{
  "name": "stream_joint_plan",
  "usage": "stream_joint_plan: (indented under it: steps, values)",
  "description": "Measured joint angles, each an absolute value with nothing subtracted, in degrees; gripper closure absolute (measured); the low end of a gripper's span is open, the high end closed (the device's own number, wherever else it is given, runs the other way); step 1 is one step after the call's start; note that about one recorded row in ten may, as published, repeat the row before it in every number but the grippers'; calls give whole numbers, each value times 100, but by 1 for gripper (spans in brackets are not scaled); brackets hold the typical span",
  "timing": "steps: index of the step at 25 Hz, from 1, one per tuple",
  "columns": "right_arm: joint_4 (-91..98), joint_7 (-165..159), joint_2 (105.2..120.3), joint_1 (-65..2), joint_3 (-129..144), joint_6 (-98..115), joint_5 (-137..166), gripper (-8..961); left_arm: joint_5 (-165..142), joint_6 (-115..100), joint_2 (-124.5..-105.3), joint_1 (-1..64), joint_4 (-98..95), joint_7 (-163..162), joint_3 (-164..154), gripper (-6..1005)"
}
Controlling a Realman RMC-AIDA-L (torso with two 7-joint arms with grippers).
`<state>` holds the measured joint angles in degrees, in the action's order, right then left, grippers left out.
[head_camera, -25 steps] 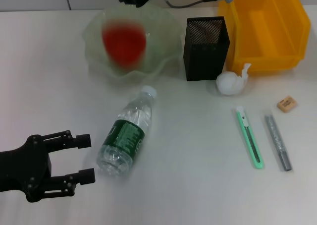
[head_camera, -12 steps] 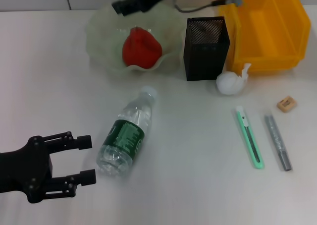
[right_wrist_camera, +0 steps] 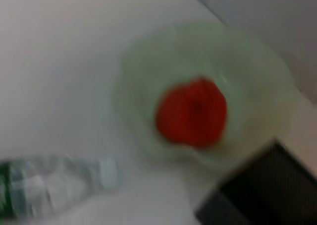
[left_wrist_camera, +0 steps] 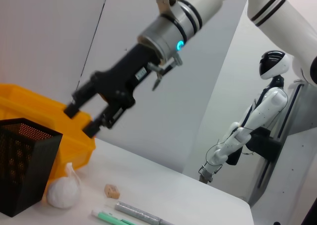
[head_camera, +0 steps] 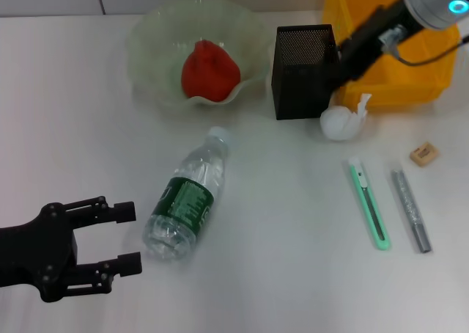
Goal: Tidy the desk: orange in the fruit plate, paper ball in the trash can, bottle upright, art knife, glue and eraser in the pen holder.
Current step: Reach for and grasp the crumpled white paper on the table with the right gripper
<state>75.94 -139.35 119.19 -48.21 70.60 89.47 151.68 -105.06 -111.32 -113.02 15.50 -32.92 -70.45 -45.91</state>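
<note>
The orange lies in the pale-green fruit plate; the right wrist view shows the orange too. The bottle lies on its side on the desk, cap toward the plate. My left gripper stands open just left of the bottle's base, holding nothing. My right gripper hangs open and empty between the pen holder and the trash can, above the paper ball. The art knife, glue and eraser lie on the desk's right part.
In the left wrist view, the right gripper hovers over the paper ball, with the eraser, glue and art knife beyond it. A white humanoid robot stands in the background.
My right arm has swung from above the fruit plate to the right, over the pen holder and trash can. The orange now rests still in the plate. The left arm has not moved.
</note>
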Motion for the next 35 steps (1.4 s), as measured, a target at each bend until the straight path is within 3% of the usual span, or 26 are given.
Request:
stream_joint_plan:
  steps: [23, 35]
  values:
    - [7060, -15163, 11971, -3552, 6849, 8089, 14862, 186, -10512, -11131, -11259, 1599, -3328, -7037, -4591, 245]
    - [6468, -15238, 11952, -3411, 6909, 7295, 14410, 185, -10525, -11160, -11273, 1636, -3331, -6998, -4614, 246]
